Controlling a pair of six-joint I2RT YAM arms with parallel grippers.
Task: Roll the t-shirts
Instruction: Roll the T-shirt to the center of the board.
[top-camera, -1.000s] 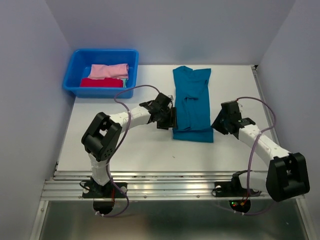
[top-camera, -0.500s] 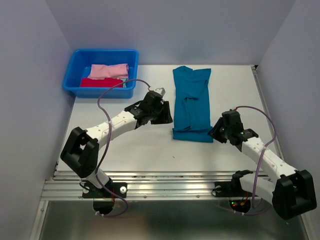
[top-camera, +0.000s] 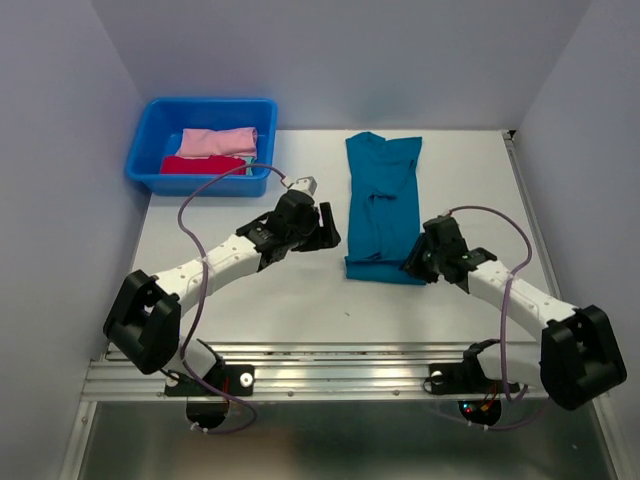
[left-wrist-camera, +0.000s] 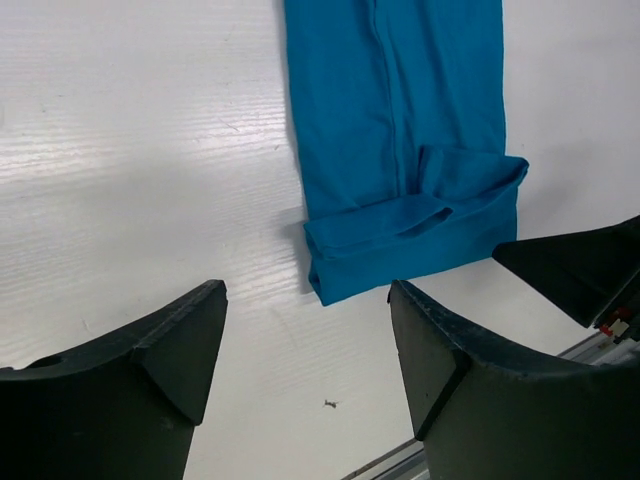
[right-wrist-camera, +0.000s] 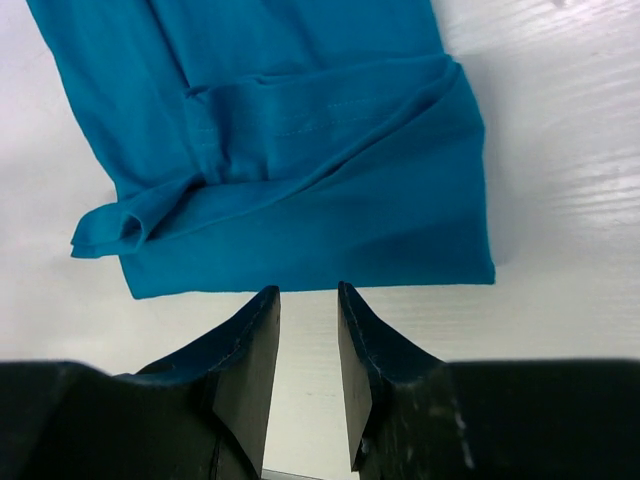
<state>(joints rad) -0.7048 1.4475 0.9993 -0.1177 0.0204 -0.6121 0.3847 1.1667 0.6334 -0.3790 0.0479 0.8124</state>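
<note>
A teal-blue t-shirt (top-camera: 382, 200) lies folded into a long strip on the white table, with its near hem turned up in a short fold (top-camera: 386, 267). My left gripper (top-camera: 326, 228) is open and empty, just left of the strip and clear of it. In the left wrist view (left-wrist-camera: 308, 292) the folded hem (left-wrist-camera: 420, 245) lies ahead of the jaws. My right gripper (top-camera: 413, 262) is at the hem's right corner. In the right wrist view (right-wrist-camera: 308, 292) its fingers stand narrowly apart and empty, just short of the hem (right-wrist-camera: 320, 240). Pink (top-camera: 218, 141) and red (top-camera: 203, 165) bundles lie in the tub.
A rigid bright-blue plastic tub (top-camera: 150, 150) stands at the far left of the table. The metal rail (top-camera: 320, 365) runs along the near edge. Grey walls close in on the left, back and right. The right gripper's finger (left-wrist-camera: 580, 270) shows in the left wrist view.
My left gripper has drawn back from the shirt's left edge and has risen higher. My right gripper has moved left and nearer to the shirt's near right corner.
</note>
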